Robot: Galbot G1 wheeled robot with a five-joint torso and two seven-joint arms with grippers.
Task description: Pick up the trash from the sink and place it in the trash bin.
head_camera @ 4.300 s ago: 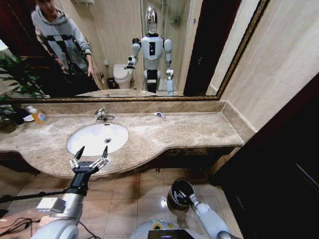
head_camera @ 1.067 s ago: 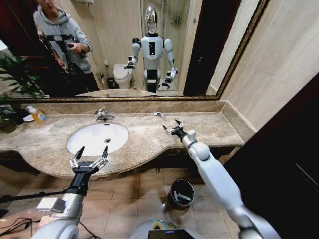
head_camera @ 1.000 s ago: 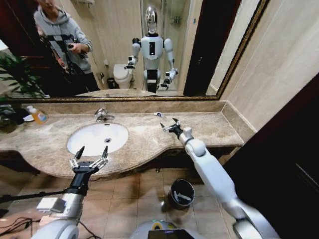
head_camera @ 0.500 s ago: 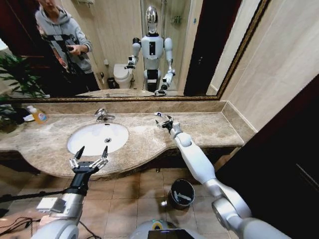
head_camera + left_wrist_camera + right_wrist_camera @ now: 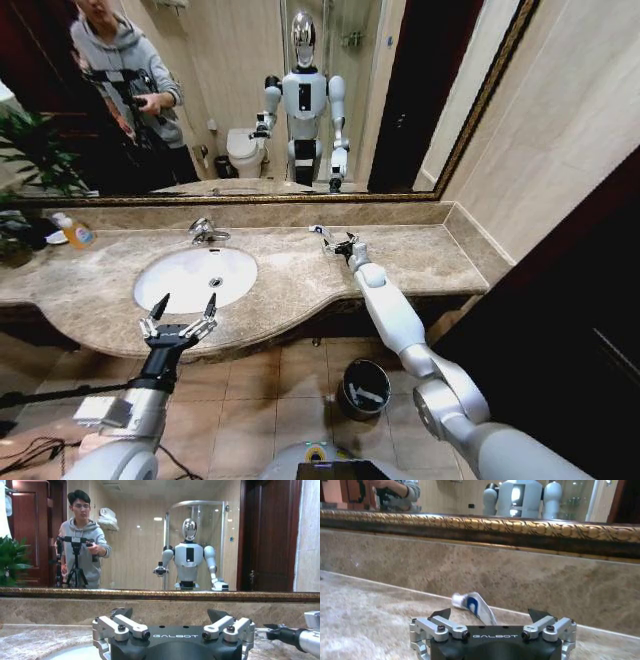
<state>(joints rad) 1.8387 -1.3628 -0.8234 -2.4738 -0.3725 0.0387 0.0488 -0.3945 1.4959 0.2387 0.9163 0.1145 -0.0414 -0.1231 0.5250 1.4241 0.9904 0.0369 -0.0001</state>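
Marble countertop [image 5: 420, 255] runs across the head view beneath a wide mirror [image 5: 230, 90], with the white oval sink [image 5: 195, 277] set into its left half and a chrome faucet [image 5: 205, 231] behind the basin. At the far left of the counter stands an orange bottle [image 5: 77, 234].

Low on the left, the left gripper [image 5: 180, 312] hovers at the counter's front edge, just in front of the sink, its fingers spread apart. It sits exactly where it did four seconds ago.

Moving right, a white tube with a blue band [image 5: 319, 231] lies flat on the counter near the back wall, well to the right of the faucet. In the right wrist view the tube [image 5: 472, 606] lies with its long axis running diagonally away from the camera, its rounded white end toward the wall and its flat end hidden behind the gripper body.

The right gripper [image 5: 343, 243] is just beside the tube, jaws apart, with the arm stretched out over the counter. Four seconds ago this gripper was down at the bin; half a second ago it had nearly reached the tube.

On the tiled floor below stands the trash bin [image 5: 364, 388], round and black with a shiny rim, with a pale scrap inside.
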